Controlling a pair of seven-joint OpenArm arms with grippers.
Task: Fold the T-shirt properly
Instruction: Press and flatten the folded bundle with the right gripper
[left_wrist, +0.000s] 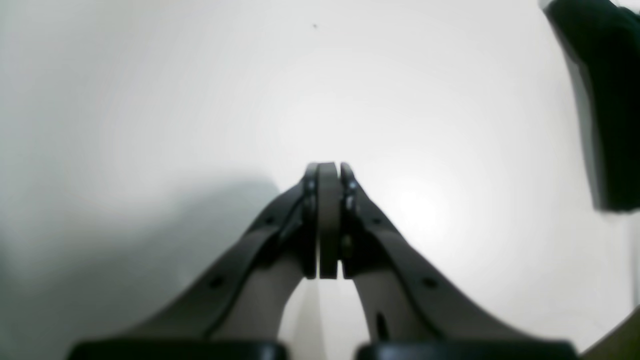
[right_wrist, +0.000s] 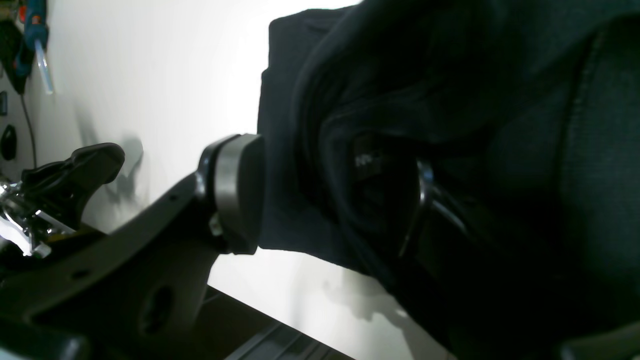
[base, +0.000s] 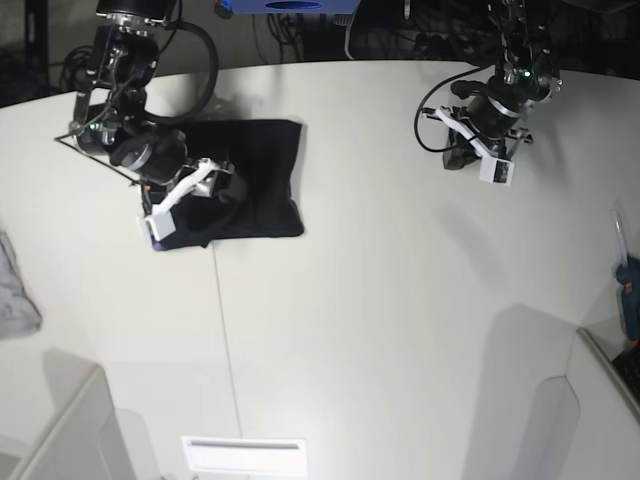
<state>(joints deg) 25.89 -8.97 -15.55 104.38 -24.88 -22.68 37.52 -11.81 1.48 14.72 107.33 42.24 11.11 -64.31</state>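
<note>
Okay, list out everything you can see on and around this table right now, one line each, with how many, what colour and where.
T-shirt: one, black, folded into a compact bundle at the far side of the table, under the right arm.
Small cloth: one, grey, at the table's edge, cut off by the frame in the base view.
Table: one, white, with a seam running down from the T-shirt.
Blue tool: one, blue, at the opposite edge of the table, only partly in view.
Left gripper: one, dark, shut on nothing, over bare table away from the T-shirt.
Right gripper: one, dark, jaws apart with a fold of the T-shirt between them; the far finger is buried in cloth.
</note>
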